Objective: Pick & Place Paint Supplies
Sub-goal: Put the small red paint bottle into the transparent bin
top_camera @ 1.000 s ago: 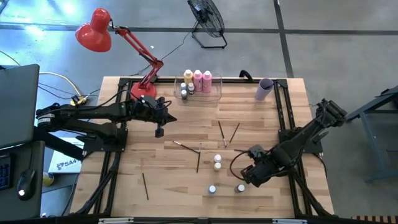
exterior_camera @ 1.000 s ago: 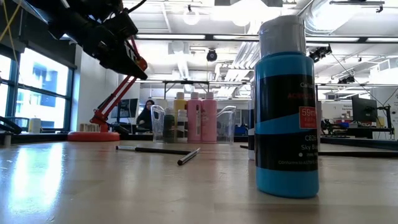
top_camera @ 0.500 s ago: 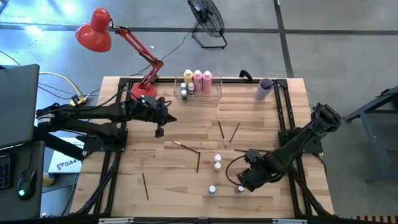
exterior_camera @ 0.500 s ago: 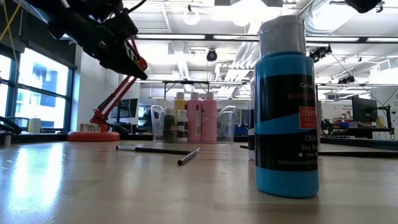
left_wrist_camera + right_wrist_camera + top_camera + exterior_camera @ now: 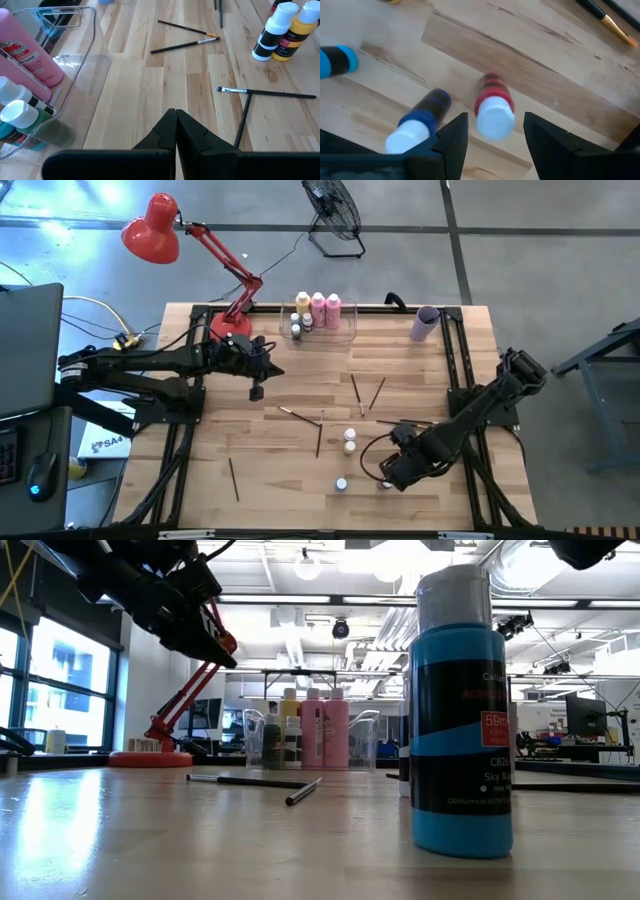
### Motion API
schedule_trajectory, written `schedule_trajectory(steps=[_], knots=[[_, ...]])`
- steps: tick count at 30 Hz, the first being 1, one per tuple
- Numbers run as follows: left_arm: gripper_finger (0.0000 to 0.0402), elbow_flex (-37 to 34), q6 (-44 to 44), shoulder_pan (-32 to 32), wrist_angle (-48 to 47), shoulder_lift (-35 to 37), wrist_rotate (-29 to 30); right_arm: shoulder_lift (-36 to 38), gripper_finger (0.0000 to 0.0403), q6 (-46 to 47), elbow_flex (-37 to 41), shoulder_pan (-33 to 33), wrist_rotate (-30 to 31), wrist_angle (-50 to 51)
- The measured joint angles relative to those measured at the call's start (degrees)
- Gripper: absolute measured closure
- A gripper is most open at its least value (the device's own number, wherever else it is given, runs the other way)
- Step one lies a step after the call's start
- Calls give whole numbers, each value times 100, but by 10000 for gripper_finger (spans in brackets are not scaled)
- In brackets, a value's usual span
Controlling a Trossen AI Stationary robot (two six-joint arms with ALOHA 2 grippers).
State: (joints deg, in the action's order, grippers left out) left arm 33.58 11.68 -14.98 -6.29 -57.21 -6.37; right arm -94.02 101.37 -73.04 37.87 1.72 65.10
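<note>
The left gripper (image 5: 256, 391) hangs over the table (image 5: 200, 470) at about 10 o'clock from its centre, fingers (image 5: 190, 135) pressed shut on nothing, unmoved from a second ago. At 1 o'clock from it, against the far edge, the clear bin (image 5: 345, 332) holds three tall bottles (image 5: 318, 307), one yellow-orange and two pink, with a few small white-capped bottles (image 5: 296, 330) beside them; the low view shows them upright in the bin (image 5: 365, 735). The lilac cup (image 5: 424, 322) lies at 3 o'clock from the bin.

Brushes are scattered mid-table: one (image 5: 233, 478) alone towards 7 o'clock, a crossed pair (image 5: 319, 430) near the centre and two more (image 5: 357, 394) at 2 o'clock from those. Two small bottles (image 5: 349, 440) stand together just right of the crossed pair, a blue bottle (image 5: 341, 484) at 6 o'clock from them; the low view has that blue bottle (image 5: 462, 710) upright close to the lens.

The right gripper (image 5: 385, 475) has shifted left and down from a second ago and now covers the spot at 3 o'clock from the blue bottle. Its wrist view shows the fingers (image 5: 451, 137) spread wide on either side of a red bottle (image 5: 493, 111), not closed on it, with a dark-blue bottle (image 5: 422, 119) beside.
</note>
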Motion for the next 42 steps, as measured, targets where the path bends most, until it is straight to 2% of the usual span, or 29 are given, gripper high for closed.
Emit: schedule_trajectory(steps=[7, 14, 25, 32, 37, 42], knots=[[402, 0, 0, 0, -30, 0, 0, 0, 220, -73, 363, 0, -61, -343], [402, 0, 0, 0, -28, 0, 1, 0, 223, -115, 394, 0, -33, -459], [402, 0, 0, 0, -28, 0, 2, 0, 289, -181, 391, 0, -48, -474], [402, 0, 0, 0, -25, 0, 2, 0, 270, -182, 391, -1, -44, -497], [402, 0, 0, 0, -25, 0, 2, 2, 293, -229, 389, -2, -72, -498], [402, 0, 2, 0, -25, 0, 2, 2, 292, -247, 389, -8, -123, -498]])
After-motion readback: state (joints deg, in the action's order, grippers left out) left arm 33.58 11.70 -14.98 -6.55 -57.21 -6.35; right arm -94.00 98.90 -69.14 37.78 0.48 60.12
